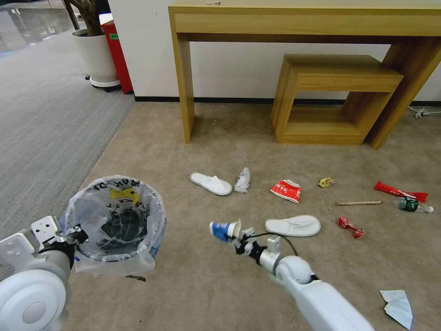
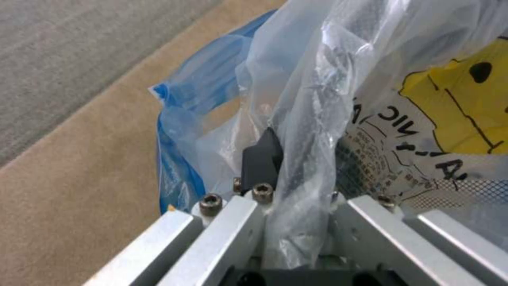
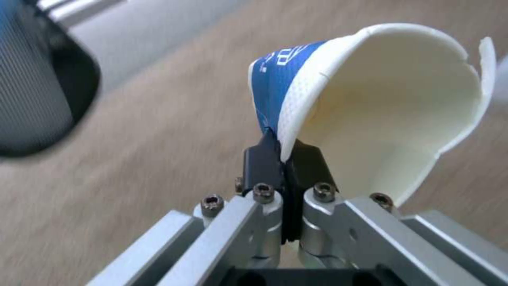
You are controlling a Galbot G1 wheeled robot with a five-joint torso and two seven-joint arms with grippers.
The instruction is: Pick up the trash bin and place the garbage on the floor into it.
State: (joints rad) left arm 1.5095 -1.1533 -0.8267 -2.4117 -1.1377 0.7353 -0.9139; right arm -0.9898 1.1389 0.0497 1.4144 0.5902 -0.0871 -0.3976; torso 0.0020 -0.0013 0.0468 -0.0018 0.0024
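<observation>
My left gripper (image 1: 76, 234) is shut on the rim of the trash bin (image 1: 115, 225), a dark round bin lined with a printed clear bag (image 2: 423, 119), held at the lower left above the floor (image 1: 183, 285). The left wrist view shows one dark finger (image 2: 259, 159) pressed against the bag-covered rim. My right gripper (image 1: 241, 236) is shut on the rim of a blue-white paper cup (image 1: 225, 229) (image 3: 370, 99), just right of the bin. Other garbage on the carpet: two white slippers (image 1: 211, 183) (image 1: 292, 225), tissue (image 1: 242, 179), red-white packet (image 1: 285, 190), red wrappers (image 1: 350, 226) (image 1: 399, 191), stick (image 1: 358, 202), bottle (image 1: 413, 205), pale blue mask (image 1: 397, 307).
A wooden desk (image 1: 303, 23) and a low wooden shelf (image 1: 330, 96) stand against the far wall. A white plant pot (image 1: 96, 55) and a red box (image 1: 117, 50) are at the back left, beside grey ribbed carpet (image 1: 41, 128). A small yellow wrapper (image 1: 325, 182) lies near the packet.
</observation>
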